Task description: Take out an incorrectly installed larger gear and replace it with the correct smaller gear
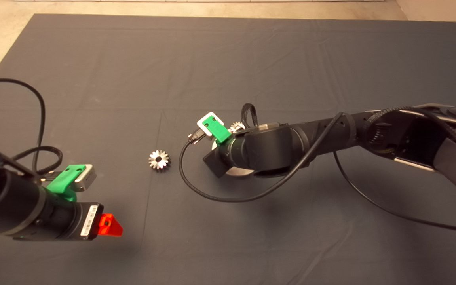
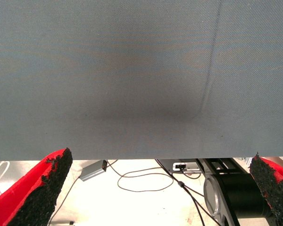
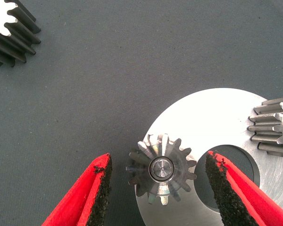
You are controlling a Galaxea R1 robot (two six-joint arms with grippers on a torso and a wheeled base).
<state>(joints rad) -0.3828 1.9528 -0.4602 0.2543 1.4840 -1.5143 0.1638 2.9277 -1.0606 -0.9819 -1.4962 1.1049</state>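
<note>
The right gripper [image 3: 155, 165] hangs released, red fingers straddling a small steel gear [image 3: 161, 168] seated on the round silver plate [image 3: 226, 122]'s pin; the left gripper [image 1: 109, 225] waits released, well apart from the plate. Centre both pads before clenching, I judge.

mat [image 1: 251, 59]: dark | on it: larger gear [image 1: 159, 160]; round steel plate [image 3: 217, 113]

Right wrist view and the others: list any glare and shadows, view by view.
Right wrist view: glare on the round plate and on the top of the gear between the open right gripper. Left wrist view: a soft dark shadow on the mat. Head view: arm shadows on the mat; the loose gear glints.
</note>
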